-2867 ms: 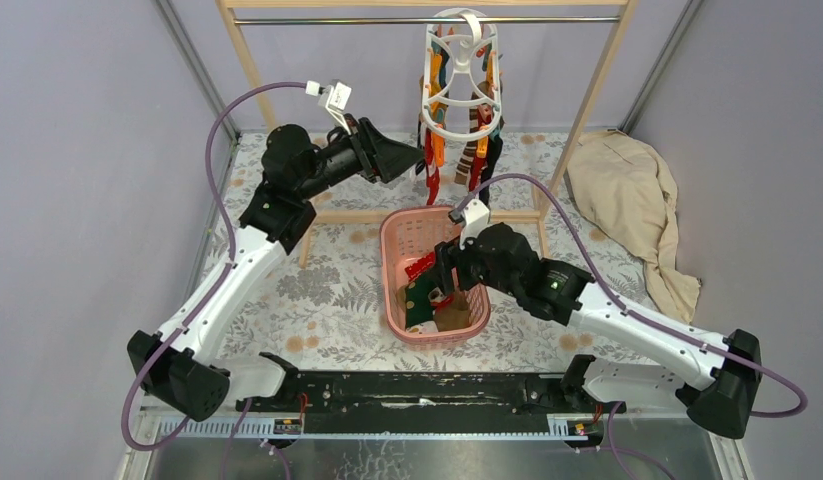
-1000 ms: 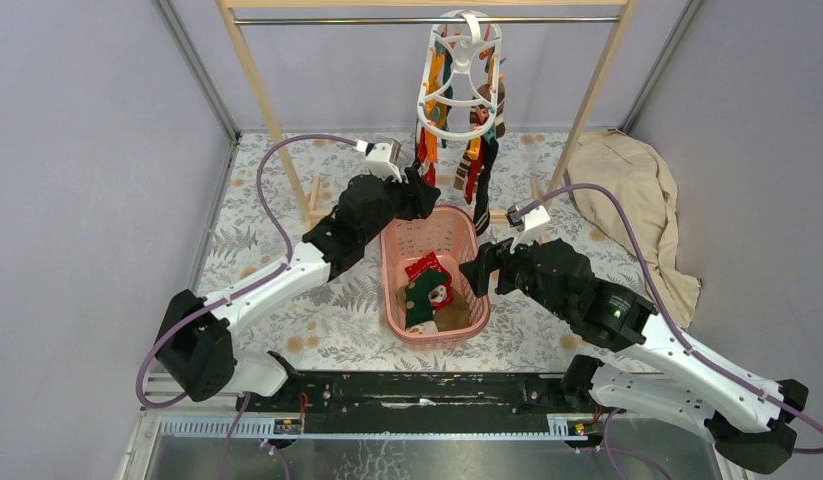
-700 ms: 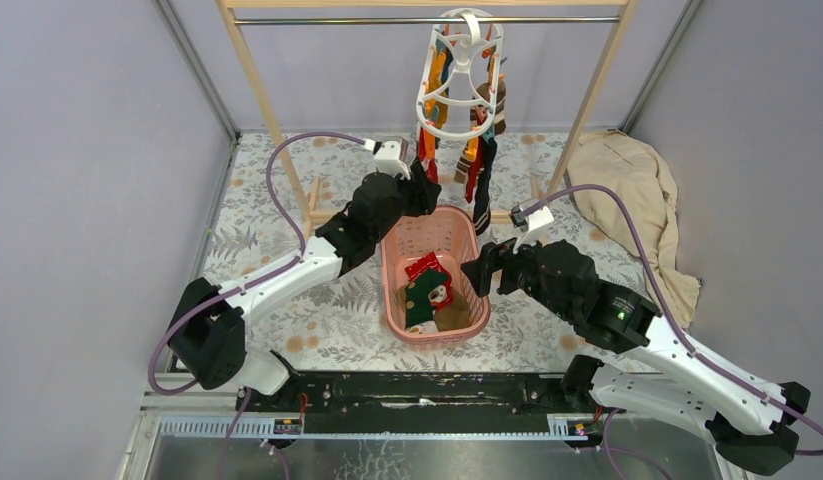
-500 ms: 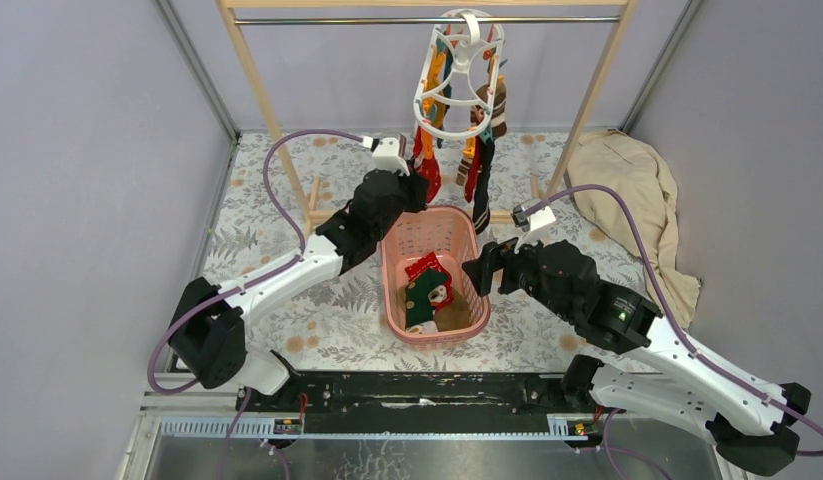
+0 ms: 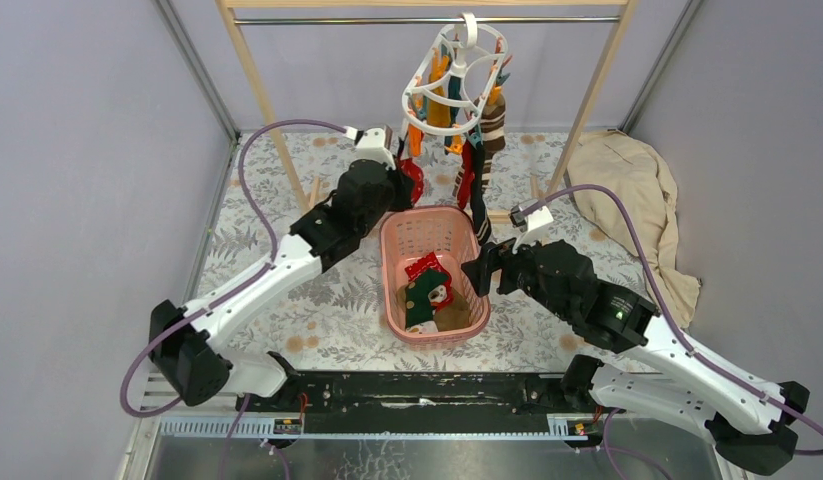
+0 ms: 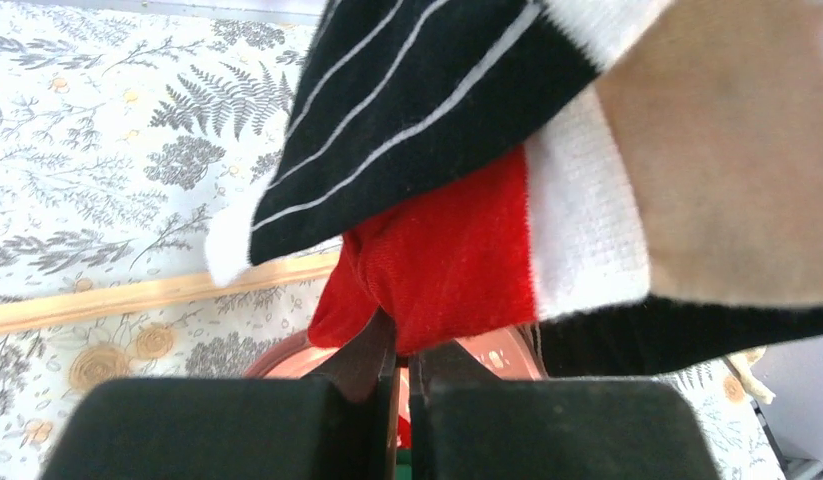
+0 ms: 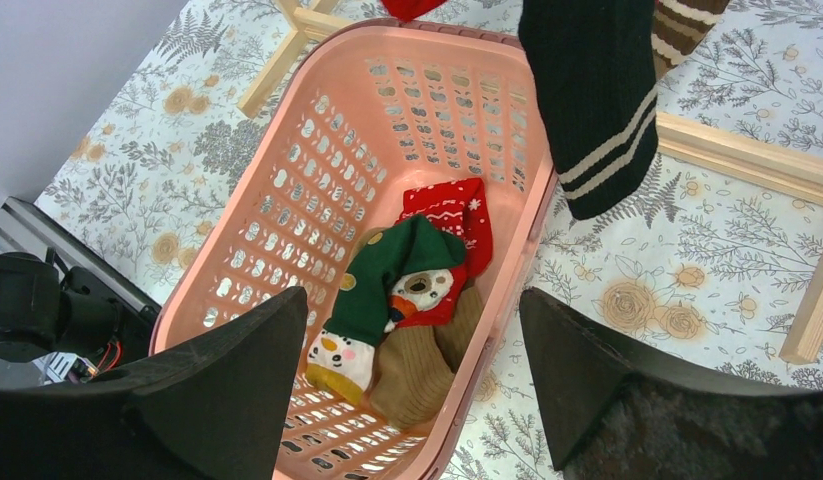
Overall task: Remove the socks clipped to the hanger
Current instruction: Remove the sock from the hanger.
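Right now, red sock [image 5: 412,181]: hangs from a clip on the near-left side of the hanger, its long axis running down toward the basket; my left tool grips its lower end.
Hanger [image 5: 455,72]: hooked on the wooden rack's [image 5: 255,78] rail, tilted with its low side toward my left tool.
Other socks: a black striped sock [image 5: 476,204] and a brown striped sock [image 5: 493,110] dangle to the right.
Left tool [image 5: 401,186]: clamped on red fabric; the clip lies up and right of it, so I judge the pull should run down and left, along the sock.
Right tool [image 5: 479,271]: fingers wide apart, empty, high over the basket's right rim; the farther arm.
Pink basket [image 5: 391,268]: on the table [image 5: 287,290], below the hanger, socks inside.
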Tool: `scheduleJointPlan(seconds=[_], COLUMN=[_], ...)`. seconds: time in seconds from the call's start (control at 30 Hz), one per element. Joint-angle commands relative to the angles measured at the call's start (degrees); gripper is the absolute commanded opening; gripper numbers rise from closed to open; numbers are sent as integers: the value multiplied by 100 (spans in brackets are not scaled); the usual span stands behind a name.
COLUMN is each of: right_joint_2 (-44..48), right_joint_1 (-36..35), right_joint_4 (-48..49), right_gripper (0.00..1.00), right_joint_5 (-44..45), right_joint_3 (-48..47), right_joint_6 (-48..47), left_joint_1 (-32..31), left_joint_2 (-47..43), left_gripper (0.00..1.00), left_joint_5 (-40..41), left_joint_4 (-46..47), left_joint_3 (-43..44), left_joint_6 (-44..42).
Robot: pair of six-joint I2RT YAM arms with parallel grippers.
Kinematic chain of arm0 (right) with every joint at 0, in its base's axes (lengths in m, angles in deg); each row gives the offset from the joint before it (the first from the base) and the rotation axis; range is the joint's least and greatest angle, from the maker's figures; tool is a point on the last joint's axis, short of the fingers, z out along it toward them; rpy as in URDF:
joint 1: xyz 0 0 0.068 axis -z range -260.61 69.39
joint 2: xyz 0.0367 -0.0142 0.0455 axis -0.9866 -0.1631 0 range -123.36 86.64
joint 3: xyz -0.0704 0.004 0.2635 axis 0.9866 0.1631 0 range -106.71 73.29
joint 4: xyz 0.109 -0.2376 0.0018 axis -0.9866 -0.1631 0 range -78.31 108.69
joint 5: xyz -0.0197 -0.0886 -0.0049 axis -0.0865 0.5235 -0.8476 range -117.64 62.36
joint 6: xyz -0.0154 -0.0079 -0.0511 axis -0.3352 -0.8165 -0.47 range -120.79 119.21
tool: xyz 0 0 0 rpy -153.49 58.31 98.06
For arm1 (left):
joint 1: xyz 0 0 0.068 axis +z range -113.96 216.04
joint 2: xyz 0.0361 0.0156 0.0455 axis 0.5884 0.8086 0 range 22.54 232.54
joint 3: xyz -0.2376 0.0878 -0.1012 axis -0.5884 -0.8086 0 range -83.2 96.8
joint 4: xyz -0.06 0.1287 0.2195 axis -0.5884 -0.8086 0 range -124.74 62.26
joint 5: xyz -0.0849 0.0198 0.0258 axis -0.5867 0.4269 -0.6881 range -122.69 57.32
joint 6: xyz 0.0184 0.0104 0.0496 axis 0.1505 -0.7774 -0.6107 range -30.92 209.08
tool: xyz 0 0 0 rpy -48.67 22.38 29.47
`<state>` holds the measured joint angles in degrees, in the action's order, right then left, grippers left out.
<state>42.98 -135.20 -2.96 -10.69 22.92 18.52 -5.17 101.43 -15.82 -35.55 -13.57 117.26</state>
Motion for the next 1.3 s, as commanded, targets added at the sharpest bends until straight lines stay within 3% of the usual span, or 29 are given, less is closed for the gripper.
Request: scheduleJointPlan(seconds=[0.0,0.53,0.77,1.27], right_joint_2=[-43,-202,-352,-630], right_joint_1=[40,36,36,36], right_joint_4=[206,378,638,1251], right_gripper=[85,85,85,91], right_joint_5=[6,-267,-490,-829], right_joint_3=[7,-34,-121,-202], right_joint_6=[30,121,-9,-325], left_joint_1=[-21,-17,-48,-279], left_joint_2=[-447,-1338,-1414,-1581], left_gripper=[3,6,7,10], left_joint_5=[-35,-930,-1816,-2698], left_joint_4=[-775,-1533,-1348,-586], left_joint_3=[161,41,-131,-311], left_joint_6=[166,731,1276,1973])
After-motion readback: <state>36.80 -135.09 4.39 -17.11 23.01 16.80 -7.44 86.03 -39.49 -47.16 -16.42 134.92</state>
